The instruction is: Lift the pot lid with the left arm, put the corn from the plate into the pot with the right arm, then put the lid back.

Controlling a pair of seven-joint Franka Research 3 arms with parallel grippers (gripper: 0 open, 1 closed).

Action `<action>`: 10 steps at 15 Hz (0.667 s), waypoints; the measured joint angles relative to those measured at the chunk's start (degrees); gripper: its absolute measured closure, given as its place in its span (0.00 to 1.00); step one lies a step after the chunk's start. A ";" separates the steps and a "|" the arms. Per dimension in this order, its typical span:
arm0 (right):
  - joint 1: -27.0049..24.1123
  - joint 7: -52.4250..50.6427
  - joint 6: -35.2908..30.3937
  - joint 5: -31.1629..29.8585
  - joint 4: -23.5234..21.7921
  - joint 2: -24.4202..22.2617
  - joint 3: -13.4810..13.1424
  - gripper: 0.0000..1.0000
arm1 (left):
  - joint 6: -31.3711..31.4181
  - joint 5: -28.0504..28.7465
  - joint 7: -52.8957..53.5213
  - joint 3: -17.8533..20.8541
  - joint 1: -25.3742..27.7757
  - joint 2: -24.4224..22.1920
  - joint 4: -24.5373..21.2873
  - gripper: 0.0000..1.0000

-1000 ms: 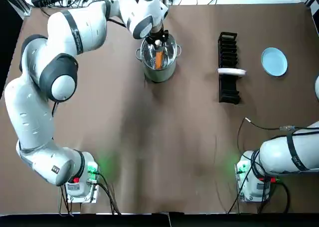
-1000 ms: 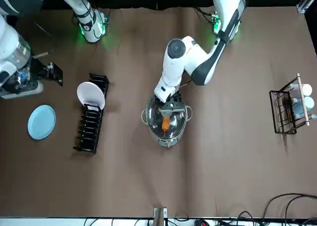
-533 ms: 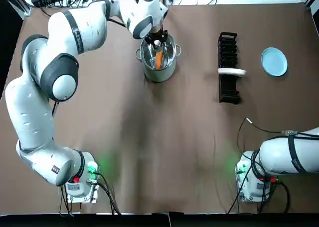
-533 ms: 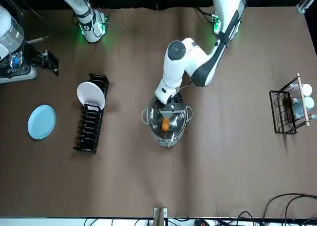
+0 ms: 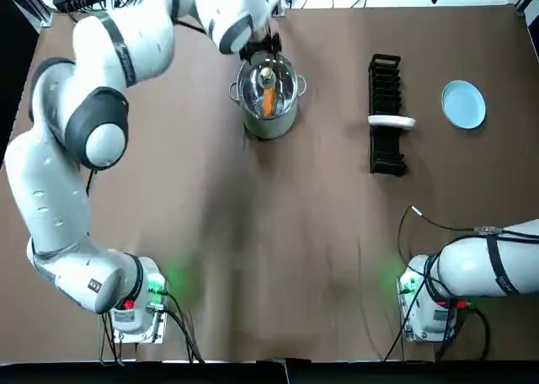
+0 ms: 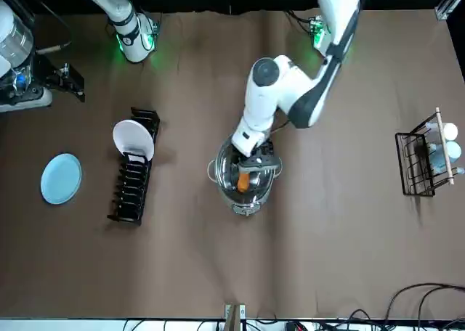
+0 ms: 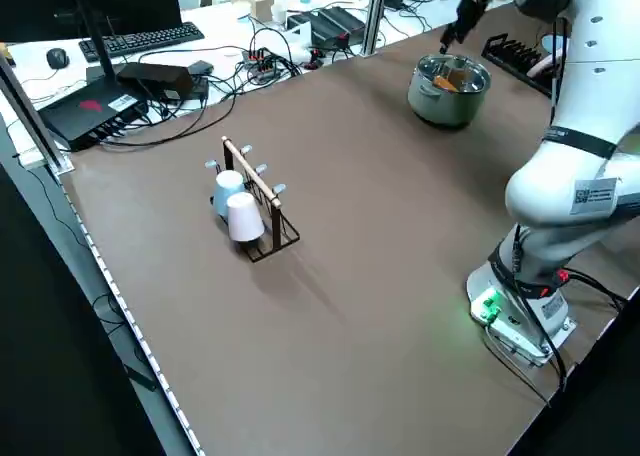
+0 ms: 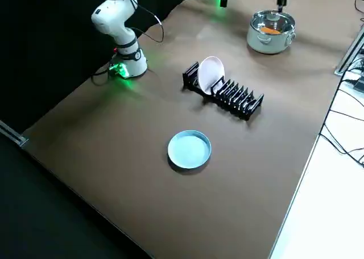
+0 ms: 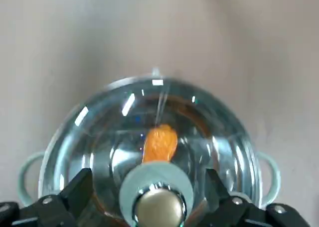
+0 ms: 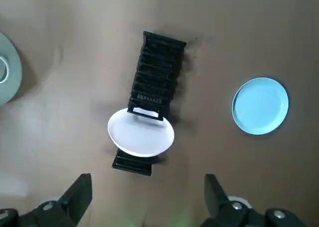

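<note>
Beneath the spread left claw (image 9: 148,183) sits the pot lid (image 9: 158,137).

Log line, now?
glass lid: on steel pot | orange corn: inside | left gripper: over lid knob, jaws open | right gripper: idle aside, jaws open

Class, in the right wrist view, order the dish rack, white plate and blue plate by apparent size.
Largest: dish rack. Then white plate and blue plate, which look about alike, so unranked.

L arm (image 5: 101,123): white shells, grey joint rings, black band.
L base (image 5: 135,312), 7 o'clock: green LED, black cables.
R arm (image 5: 484,262): white, black band.
L fingers (image 9: 75,199): black.
</note>
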 joint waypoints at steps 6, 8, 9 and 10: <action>0.46 -0.02 -0.05 0.07 -1.59 0.00 -0.33 0.00 | -20.01 -0.71 13.02 -1.11 9.92 -12.36 0.37 0.00; 0.92 -0.01 0.27 0.24 -1.61 0.00 -0.27 0.00 | -24.43 -4.15 20.91 -3.06 14.44 -15.78 -0.15 0.00; 0.98 0.01 0.26 1.01 -1.61 0.00 -0.28 0.00 | -26.13 -6.12 25.11 -4.41 17.50 -17.44 -0.81 0.00; 0.86 0.07 0.19 2.39 -1.62 0.00 -0.53 0.00 | -27.69 -8.01 29.44 -5.89 20.89 -19.05 -1.64 0.00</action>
